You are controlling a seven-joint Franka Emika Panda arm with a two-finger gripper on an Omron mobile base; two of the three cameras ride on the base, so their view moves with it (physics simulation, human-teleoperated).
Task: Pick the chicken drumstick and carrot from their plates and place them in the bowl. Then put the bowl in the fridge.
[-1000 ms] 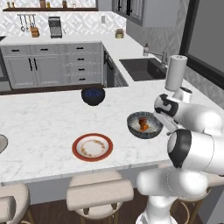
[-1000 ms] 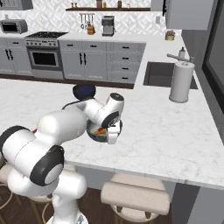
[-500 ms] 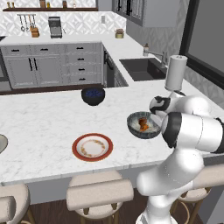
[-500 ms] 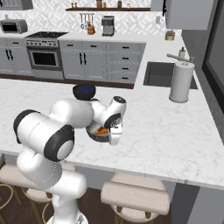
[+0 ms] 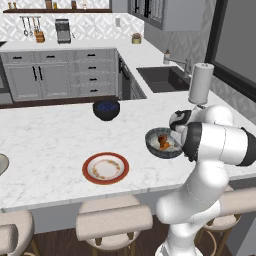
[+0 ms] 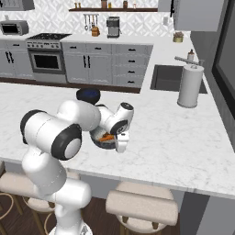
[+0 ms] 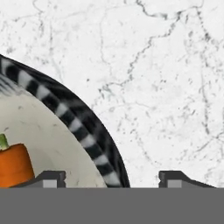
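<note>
The dark grey mottled bowl (image 5: 156, 148) stands on the white marble counter, close to its front edge. Inside it lie the orange carrot (image 5: 164, 145) and, against it, the brown chicken drumstick (image 5: 160, 138). My gripper (image 5: 176, 131) hangs over the bowl's right rim. In the hand view my gripper (image 7: 111, 178) is open and straddles the striped rim of the bowl (image 7: 89, 133): one fingertip (image 7: 49, 177) is inside, the other outside over the counter. The carrot (image 7: 13, 164) shows beside the inner fingertip. The white plate with the red-orange rim (image 5: 105, 168) lies to the left.
A dark navy bowl (image 5: 106, 109) sits behind the plate. A paper towel roll (image 5: 200, 83) stands at the back right, beside the sink (image 5: 165, 79). A greenish-grey plate (image 5: 1, 164) peeks in at the left edge. Stools (image 5: 114, 220) line the counter's front.
The arm's elbow and upper links have risen. The hand has stayed at the bowl's right rim. The bowl and its food have not moved.
</note>
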